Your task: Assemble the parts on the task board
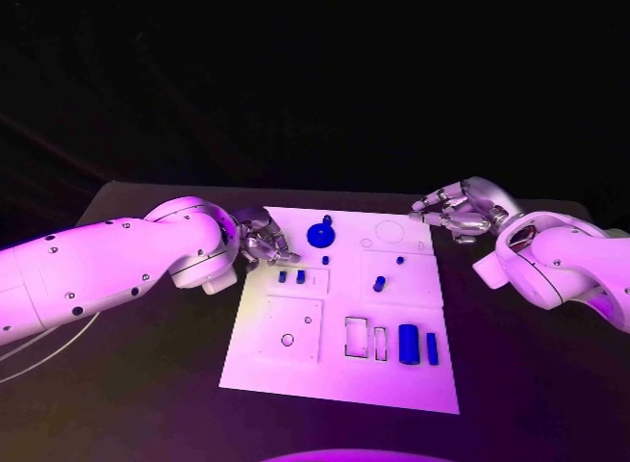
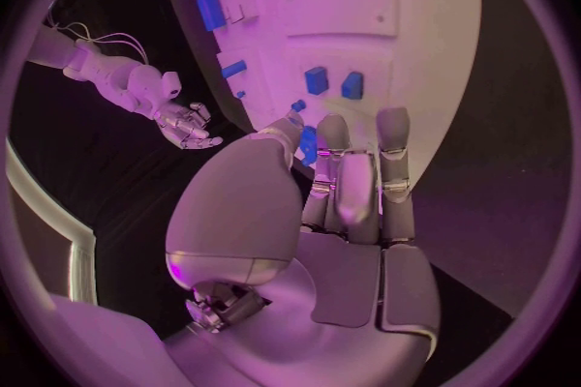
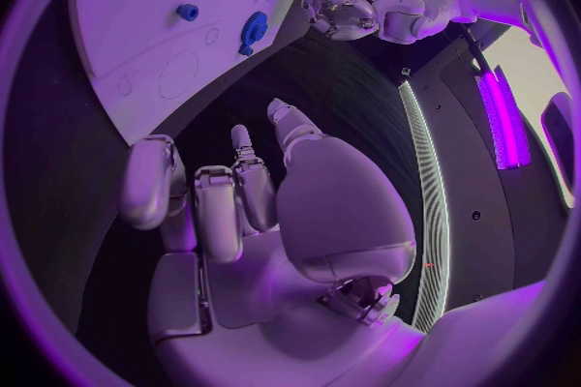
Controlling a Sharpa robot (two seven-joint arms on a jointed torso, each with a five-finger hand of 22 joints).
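The left silver hand [image 1: 264, 241] hovers at the left edge of the flat white task board [image 1: 280, 327], its fingers apart and holding nothing. The right silver hand [image 1: 453, 214] hovers off the board's far right corner, also apart and holding nothing. Small blue parts [image 1: 321, 234] sit on the board.

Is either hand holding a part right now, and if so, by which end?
Nothing is held. The left hand hovers at the task board's edge with bare fingers, and the right hand is off the board, also holding nothing.
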